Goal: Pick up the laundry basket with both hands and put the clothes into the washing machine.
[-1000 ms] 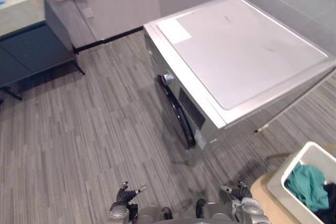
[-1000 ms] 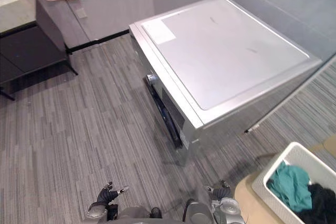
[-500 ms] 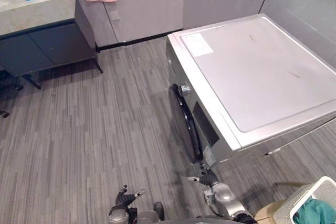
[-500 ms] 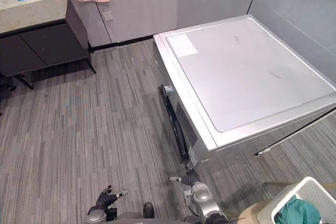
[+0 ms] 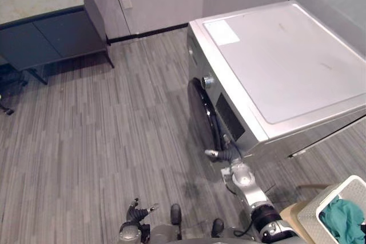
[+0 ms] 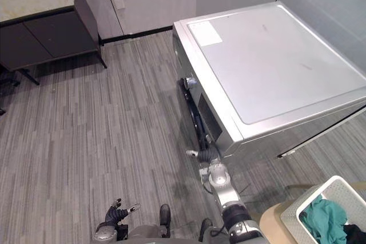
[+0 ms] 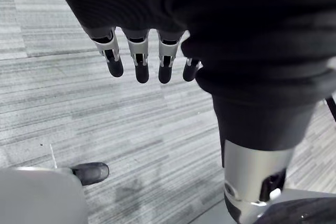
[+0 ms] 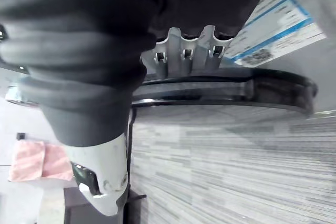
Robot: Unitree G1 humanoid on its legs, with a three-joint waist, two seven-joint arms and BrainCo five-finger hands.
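The basket (image 5: 322, 203) of teal clothes (image 5: 344, 221) (on a tan stand (image 5: 287, 216)) sits off the washer's (image 5: 286, 61) near right corner, apart from both hands. The right hand (image 5: 224, 152) is at the lower edge of the washer's door (image 5: 201, 107); whether it grips, I cannot tell. The left hand (image 5: 136, 214) hangs over the open floor, relaxed and empty.

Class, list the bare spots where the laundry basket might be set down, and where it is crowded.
Free: washing machine top, bare beside its white label; the floor between cabinet and machine. Crowded: at the door, where the right hand reaches. The left hand hangs open.
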